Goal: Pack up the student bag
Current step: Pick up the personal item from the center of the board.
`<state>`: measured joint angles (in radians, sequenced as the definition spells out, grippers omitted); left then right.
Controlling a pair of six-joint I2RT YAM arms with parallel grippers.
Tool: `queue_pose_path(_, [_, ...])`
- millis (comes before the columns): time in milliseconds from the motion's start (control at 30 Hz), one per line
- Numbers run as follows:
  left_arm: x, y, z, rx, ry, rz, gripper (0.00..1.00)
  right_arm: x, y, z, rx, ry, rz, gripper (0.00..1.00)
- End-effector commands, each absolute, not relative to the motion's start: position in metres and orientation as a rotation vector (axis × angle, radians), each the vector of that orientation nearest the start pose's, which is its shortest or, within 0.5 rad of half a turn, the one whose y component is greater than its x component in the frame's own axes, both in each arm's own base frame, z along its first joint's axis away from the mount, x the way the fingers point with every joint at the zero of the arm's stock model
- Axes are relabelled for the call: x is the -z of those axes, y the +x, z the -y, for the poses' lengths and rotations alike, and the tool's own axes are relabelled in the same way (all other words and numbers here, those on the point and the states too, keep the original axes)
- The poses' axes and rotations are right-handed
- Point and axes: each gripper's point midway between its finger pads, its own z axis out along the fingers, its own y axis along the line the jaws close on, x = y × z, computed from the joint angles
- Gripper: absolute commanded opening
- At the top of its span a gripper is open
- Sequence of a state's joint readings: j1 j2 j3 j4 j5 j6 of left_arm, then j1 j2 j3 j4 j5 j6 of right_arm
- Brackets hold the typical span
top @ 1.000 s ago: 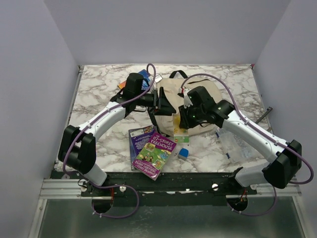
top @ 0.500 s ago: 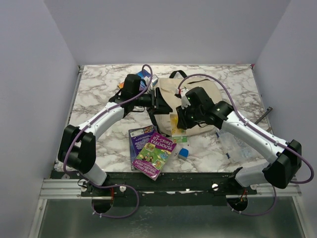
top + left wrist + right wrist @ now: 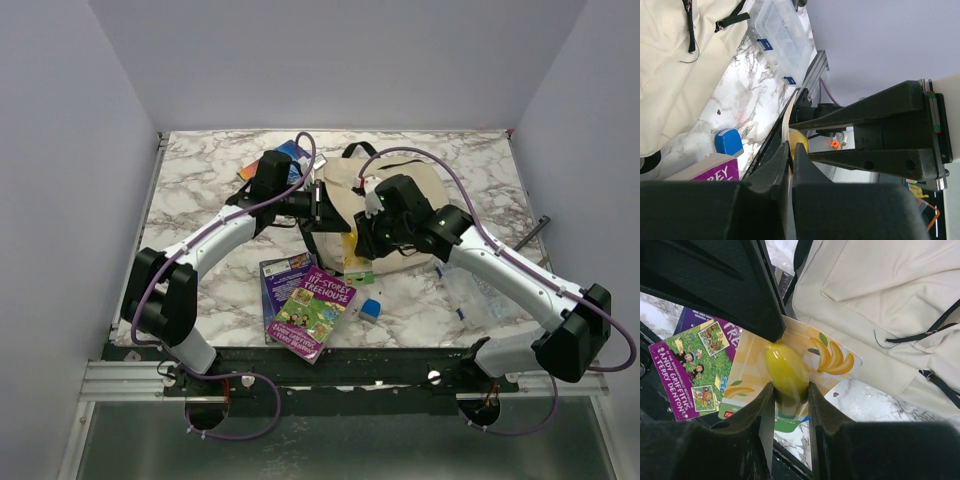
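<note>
Nearest the arm bases, a glossy purple paperback (image 3: 312, 312) lies askew over a darker book (image 3: 280, 272), its corner reaching the near edge of the marble table (image 3: 200, 190). A small blue block (image 3: 371, 309) with rounded corners sits just right of it. A clear plastic compartment box (image 3: 468, 290) lies farther right, near the table's right side. Beyond these, the right gripper (image 3: 789, 392) pinches a banana-printed card (image 3: 747, 372) with a bulging yellow item on it at the bag's near edge. The left gripper (image 3: 791, 150) is pressed tight on the thin edge of the same card, beside the student bag (image 3: 395, 190), whose soft creased fabric slumps mid-table towards the far right. Bare marble shows left of the left arm.
</note>
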<state>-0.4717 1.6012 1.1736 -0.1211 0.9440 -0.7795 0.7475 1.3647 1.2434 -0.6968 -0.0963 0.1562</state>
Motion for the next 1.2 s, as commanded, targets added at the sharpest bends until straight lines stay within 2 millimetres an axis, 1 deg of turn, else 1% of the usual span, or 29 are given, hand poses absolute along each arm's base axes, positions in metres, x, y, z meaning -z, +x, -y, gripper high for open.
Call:
queue_pose_path(0, [-0.243, 0.270, 0.321, 1.708, 0.414, -2.266, 0.00, -0.216, 0.258, -0.266, -0.535, -0.681, -2.250, 0.09])
queue_pose_path(100, [-0.263, 0.268, 0.315, 1.660, 0.460, -2.163, 0.00, -0.214, 0.257, -0.263, -0.552, -0.552, -2.289, 0.24])
queue_pose_path(133, [-0.269, 0.270, 0.311, 1.632, 0.459, -2.132, 0.00, -0.214, 0.255, -0.261, -0.564, -0.499, -2.299, 0.36])
queue_pose_path(167, [-0.276, 0.274, 0.305, 1.603, 0.448, -2.093, 0.00, -0.214, 0.257, -0.255, -0.542, -0.407, -2.313, 0.49])
queue_pose_path(200, [-0.287, 0.277, 0.299, 1.586, 0.432, -2.047, 0.00, -0.213, 0.256, -0.250, -0.530, -0.339, -2.329, 0.60])
queue_pose_path(233, [-0.291, 0.283, 0.290, 1.567, 0.390, -2.023, 0.00, -0.213, 0.256, -0.245, -0.522, -0.266, -2.337, 0.71])
queue_pose_path(267, [-0.300, 0.289, 0.283, 1.554, 0.359, -1.975, 0.00, -0.211, 0.255, -0.241, -0.520, -0.198, -2.349, 0.80])
queue_pose_path(300, [-0.301, 0.296, 0.273, 1.534, 0.310, -1.954, 0.00, -0.210, 0.252, -0.240, -0.543, -0.130, -2.358, 0.90])
queue_pose_path(333, [-0.305, 0.300, 0.265, 1.526, 0.270, -1.926, 0.00, -0.210, 0.250, -0.242, -0.580, -0.075, -2.363, 0.96])
queue_pose_path(367, [-0.308, 0.305, 0.258, 1.524, 0.236, -1.905, 0.00, -0.208, 0.246, -0.247, -0.634, -0.037, -2.364, 1.00])
queue_pose_path(433, [-0.313, 0.311, 0.246, 1.545, 0.178, -1.877, 0.00, -0.206, 0.241, -0.260, -0.761, 0.013, -2.358, 1.00])
queue_pose_path(467, [-0.315, 0.313, 0.241, 1.562, 0.144, -1.856, 0.00, -0.209, 0.240, -0.265, -0.826, 0.063, -2.339, 1.00])
queue_pose_path(500, [-0.318, 0.315, 0.237, 1.588, 0.110, -1.828, 0.00, -0.212, 0.238, -0.276, -0.931, 0.081, -2.305, 1.00])
queue_pose_path(533, [-0.318, 0.317, 0.233, 1.607, 0.078, -1.808, 0.00, -0.221, 0.236, -0.287, -1.061, 0.103, -2.246, 1.00])
queue_pose_path(567, [-0.320, 0.318, 0.230, 1.631, 0.053, -1.783, 0.00, -0.234, 0.235, -0.300, -1.205, 0.107, -2.157, 1.00])
queue_pose_path(600, [-0.318, 0.320, 0.226, 1.651, 0.019, -1.775, 0.00, -0.250, 0.234, -0.311, -1.350, 0.111, -2.053, 1.00])
queue_pose_path(633, [-0.320, 0.321, 0.224, 1.683, -0.001, -1.755, 0.00, -0.259, 0.231, -0.319, -1.457, 0.112, -1.984, 0.99])
queue_pose_path(667, [-0.321, 0.322, 0.222, 1.714, -0.019, -1.738, 0.00, -0.265, 0.233, -0.324, -1.523, 0.107, -1.919, 0.98])
queue_pose_path(733, [-0.323, 0.322, 0.220, 1.780, -0.039, -1.693, 0.00, -0.266, 0.236, -0.336, -1.590, 0.091, -1.876, 0.97])
queue_pose_path(767, [-0.323, 0.322, 0.219, 1.808, -0.053, -1.680, 0.00, -0.263, 0.241, -0.340, -1.602, 0.104, -1.872, 0.97])
queue_pose_path(800, [-0.323, 0.322, 0.219, 1.833, -0.060, -1.673, 0.00, -0.262, 0.244, -0.343, -1.624, 0.108, -1.856, 0.94])
queue_pose_path(833, [-0.322, 0.323, 0.219, 1.851, -0.066, -1.669, 0.00, -0.261, 0.245, -0.346, -1.655, 0.115, -1.830, 0.90])
queue_pose_path(900, [-0.323, 0.322, 0.219, 1.887, -0.072, -1.649, 0.00, -0.257, 0.250, -0.346, -1.695, 0.183, -1.790, 0.83])
queue_pose_path(967, [-0.325, 0.321, 0.218, 1.904, -0.080, -1.629, 0.00, -0.259, 0.251, -0.339, -1.765, 0.259, -1.701, 0.76])
queue_pose_path(1033, [-0.324, 0.322, 0.217, 1.905, -0.091, -1.619, 0.00, -0.264, 0.251, -0.335, -1.826, 0.306, -1.627, 0.65])
queue_pose_path(1100, [-0.323, 0.323, 0.216, 1.918, -0.118, -1.616, 0.00, -0.266, 0.253, -0.333, -1.828, 0.321, -1.598, 0.61])
queue_pose_path(1167, [-0.326, 0.322, 0.216, 1.939, -0.116, -1.593, 0.00, -0.266, 0.255, -0.327, -1.818, 0.345, -1.572, 0.60])
